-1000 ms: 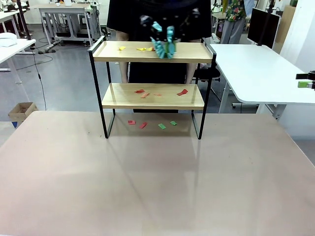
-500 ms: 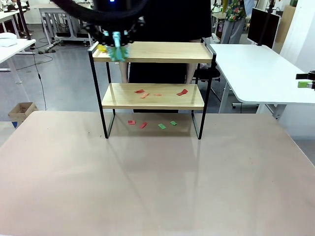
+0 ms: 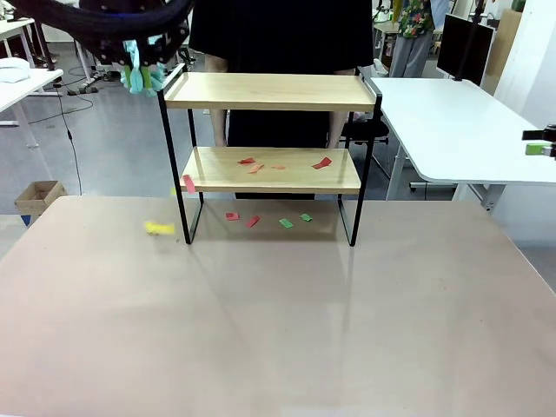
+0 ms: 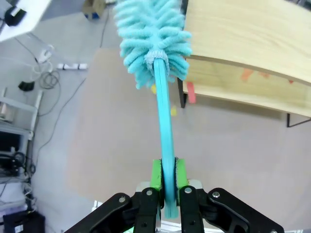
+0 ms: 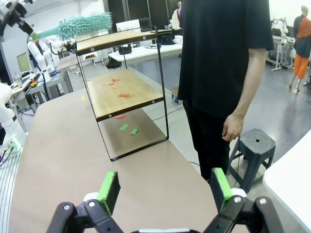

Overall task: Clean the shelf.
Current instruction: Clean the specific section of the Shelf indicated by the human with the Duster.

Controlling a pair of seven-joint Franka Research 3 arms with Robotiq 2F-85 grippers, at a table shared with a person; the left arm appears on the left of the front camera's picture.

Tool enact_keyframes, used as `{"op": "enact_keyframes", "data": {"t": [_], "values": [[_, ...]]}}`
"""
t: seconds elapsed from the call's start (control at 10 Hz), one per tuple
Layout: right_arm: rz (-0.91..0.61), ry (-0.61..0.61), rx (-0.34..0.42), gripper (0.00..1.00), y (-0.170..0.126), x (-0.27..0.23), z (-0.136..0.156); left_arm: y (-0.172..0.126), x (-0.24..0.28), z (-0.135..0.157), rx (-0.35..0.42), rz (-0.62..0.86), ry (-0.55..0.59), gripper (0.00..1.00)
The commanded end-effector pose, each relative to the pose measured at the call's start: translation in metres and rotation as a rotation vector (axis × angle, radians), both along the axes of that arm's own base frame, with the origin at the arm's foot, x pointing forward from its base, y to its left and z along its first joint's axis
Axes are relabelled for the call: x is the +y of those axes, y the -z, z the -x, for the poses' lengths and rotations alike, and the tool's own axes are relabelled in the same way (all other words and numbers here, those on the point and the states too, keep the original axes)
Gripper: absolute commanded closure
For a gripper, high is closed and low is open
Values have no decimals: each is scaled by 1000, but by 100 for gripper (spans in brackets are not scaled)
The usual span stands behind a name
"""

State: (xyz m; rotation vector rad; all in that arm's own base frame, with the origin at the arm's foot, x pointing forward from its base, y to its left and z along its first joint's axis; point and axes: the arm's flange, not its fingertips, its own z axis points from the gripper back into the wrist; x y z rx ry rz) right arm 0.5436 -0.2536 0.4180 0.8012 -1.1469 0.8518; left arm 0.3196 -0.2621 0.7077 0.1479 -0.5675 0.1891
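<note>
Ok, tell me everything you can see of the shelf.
The shelf is a two-tier unit: light wooden boards in a black metal frame on four legs, upright on the table at its far side. The top board lies bare; the lower board carries red and orange scraps, with red and green ones on the table beneath. A teal duster is in my left gripper, beside the shelf's top left corner.
</note>
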Motion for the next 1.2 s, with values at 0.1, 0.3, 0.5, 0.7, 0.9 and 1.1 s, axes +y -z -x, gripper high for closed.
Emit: {"op": "enact_keyframes", "data": {"t": [0.1,0.3,0.5,0.7,0.9,1.1], "values": [[4,-4,-2,0,-3,2,1,7,1,-10,26,6,-3,86],[4,-4,-2,0,-3,2,1,7,1,-10,26,6,-3,86],[4,-4,-2,0,-3,2,1,-1,5,0,-1,51,42,86],[4,-4,-2,0,-3,2,1,-10,23,18,-1,144,222,86],[4,-4,-2,0,-3,2,1,-19,51,38,21,219,480,86],[4,-4,-2,0,-3,2,1,-25,81,53,24,265,753,86]]}}
